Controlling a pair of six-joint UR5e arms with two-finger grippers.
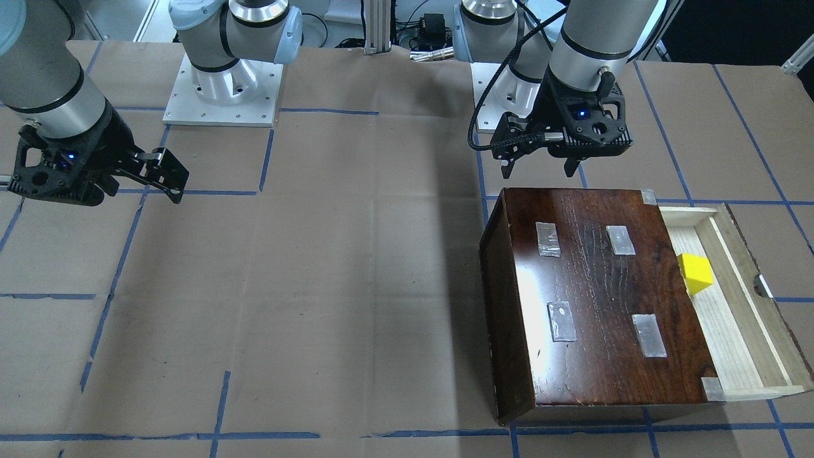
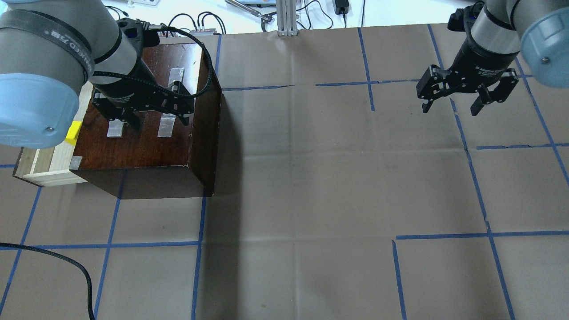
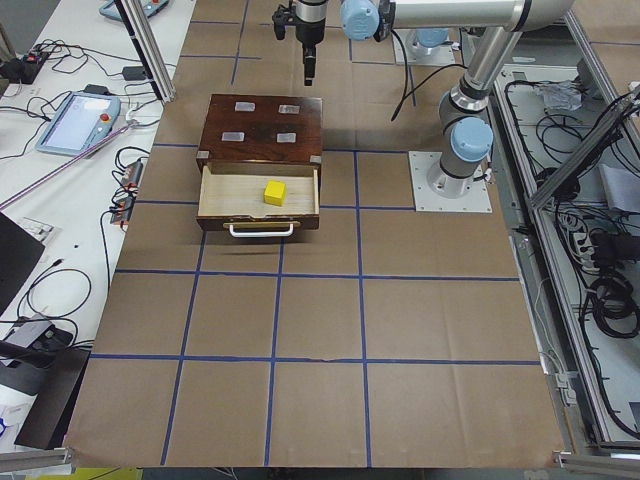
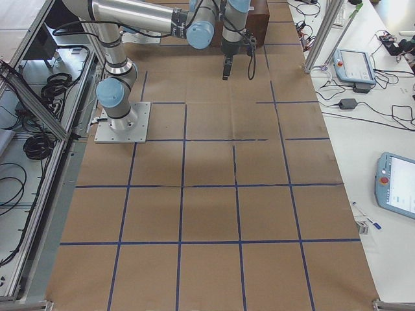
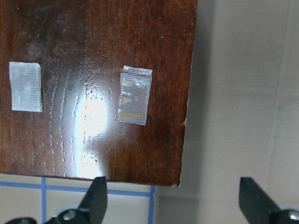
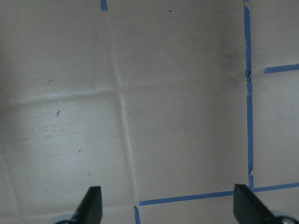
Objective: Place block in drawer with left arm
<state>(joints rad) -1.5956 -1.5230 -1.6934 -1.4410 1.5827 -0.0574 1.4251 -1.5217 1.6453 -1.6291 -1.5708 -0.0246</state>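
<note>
The yellow block (image 1: 694,273) lies inside the pulled-out pale wood drawer (image 1: 744,299) of the dark glossy box (image 1: 598,299). It also shows in the overhead view (image 2: 73,133) and the exterior left view (image 3: 275,191). My left gripper (image 1: 537,170) is open and empty. It hovers over the robot-side edge of the box top, apart from the drawer; the overhead view (image 2: 155,121) and its wrist view (image 5: 172,200) show the spread fingers. My right gripper (image 1: 166,178) is open and empty above bare paper far from the box (image 2: 450,109).
Several clear tape patches (image 5: 134,95) sit on the box top. Blue tape lines (image 2: 111,244) grid the brown paper table. A loose black cable (image 2: 53,258) hangs from my left arm. The arms' base plates (image 1: 222,95) stand at the robot side.
</note>
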